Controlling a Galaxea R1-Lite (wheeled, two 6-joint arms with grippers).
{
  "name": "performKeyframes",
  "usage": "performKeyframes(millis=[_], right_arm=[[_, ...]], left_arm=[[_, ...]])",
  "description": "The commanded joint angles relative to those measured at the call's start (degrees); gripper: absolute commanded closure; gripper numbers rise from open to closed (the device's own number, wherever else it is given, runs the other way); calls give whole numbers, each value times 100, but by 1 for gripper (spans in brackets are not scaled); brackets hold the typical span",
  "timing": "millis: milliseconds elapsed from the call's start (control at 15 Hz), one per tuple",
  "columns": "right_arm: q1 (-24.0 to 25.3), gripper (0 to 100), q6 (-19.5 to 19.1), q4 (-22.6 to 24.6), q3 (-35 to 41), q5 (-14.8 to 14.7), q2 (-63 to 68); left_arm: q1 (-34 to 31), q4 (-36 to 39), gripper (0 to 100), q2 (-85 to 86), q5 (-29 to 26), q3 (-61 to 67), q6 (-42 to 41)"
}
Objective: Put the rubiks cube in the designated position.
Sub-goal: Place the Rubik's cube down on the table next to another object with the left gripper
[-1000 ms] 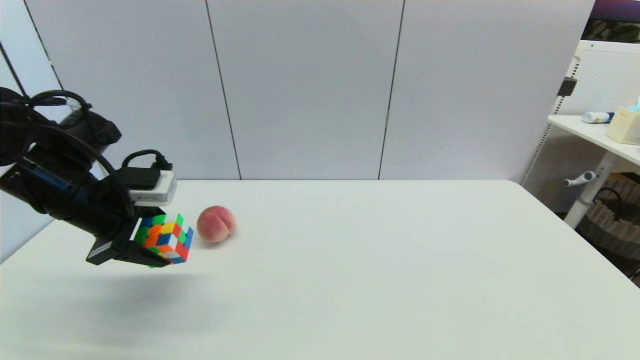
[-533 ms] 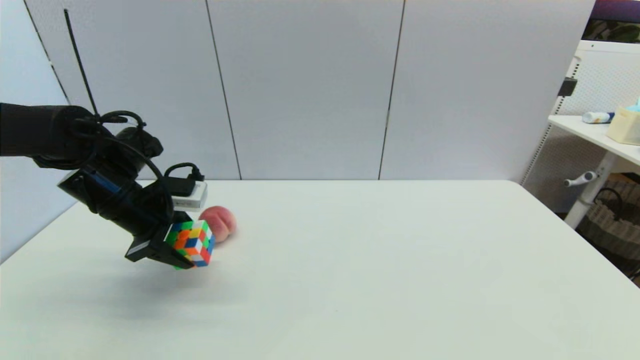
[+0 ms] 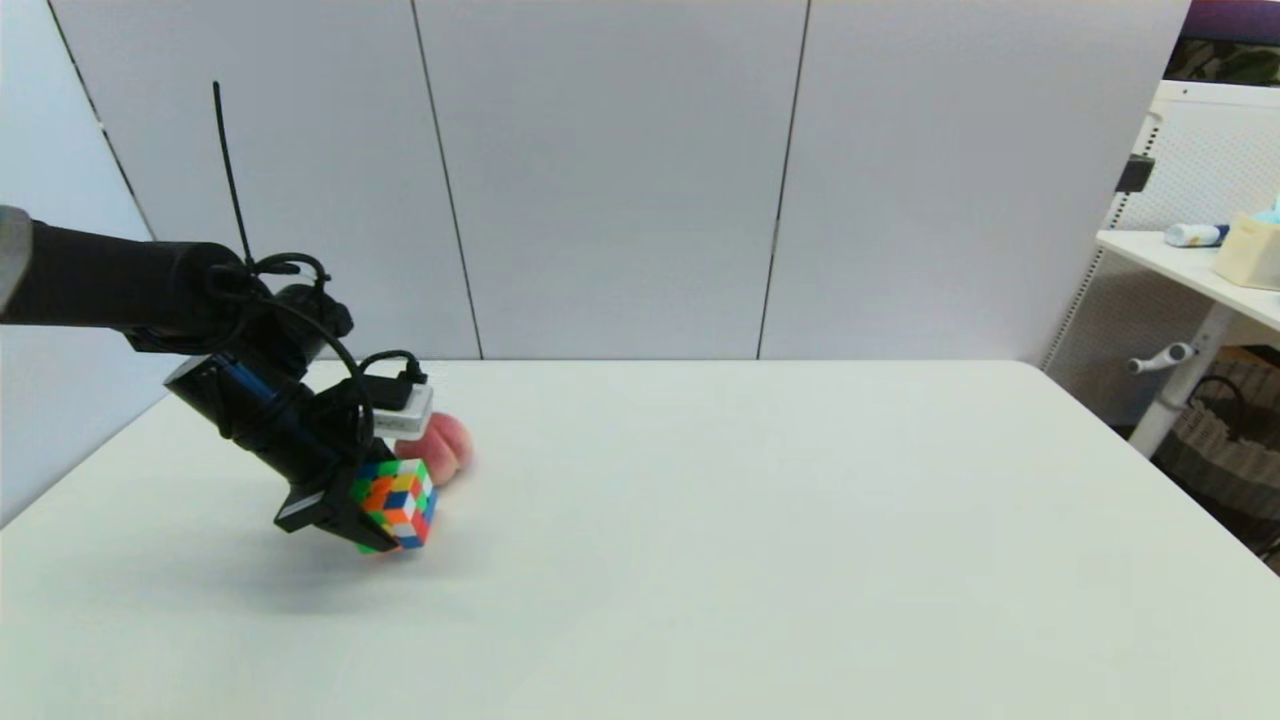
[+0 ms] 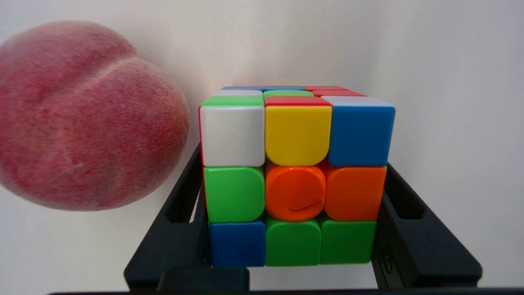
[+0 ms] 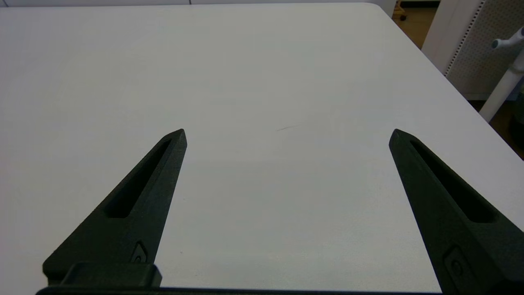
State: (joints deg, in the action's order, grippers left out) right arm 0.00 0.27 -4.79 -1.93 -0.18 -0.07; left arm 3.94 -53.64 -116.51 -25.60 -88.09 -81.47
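The rubiks cube (image 3: pixel 397 503), a scrambled block of green, orange, blue, yellow and white squares, is clamped in my left gripper (image 3: pixel 385 510) just above the table at the left. The left wrist view shows the rubiks cube (image 4: pixel 295 176) held between both black fingers (image 4: pixel 180 221) of the left gripper (image 4: pixel 292 164), close to the table surface. A pink-red peach (image 3: pixel 440 447) sits right behind the cube, and the peach (image 4: pixel 86 119) fills the side of the wrist view. My right gripper (image 5: pixel 286 137) stands open over bare table.
The white table (image 3: pixel 750 520) stretches right of the cube. Grey wall panels (image 3: pixel 610 180) close off the back. A white side desk (image 3: pixel 1200 270) with small items stands beyond the table's right edge.
My left arm has carried the cube to the right and lower, bringing it just in front of the peach. The peach has not moved.
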Motion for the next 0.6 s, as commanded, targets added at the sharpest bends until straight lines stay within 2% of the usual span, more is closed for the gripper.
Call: performKeyframes(millis=[67, 600], right_arm=[[0, 0, 8, -4, -1, 1, 7], [0, 0, -9, -4, -1, 1, 7]], left_arm=[[2, -24, 100, -56, -15, 20, -44], [11, -24, 100, 31, -15, 55, -62]])
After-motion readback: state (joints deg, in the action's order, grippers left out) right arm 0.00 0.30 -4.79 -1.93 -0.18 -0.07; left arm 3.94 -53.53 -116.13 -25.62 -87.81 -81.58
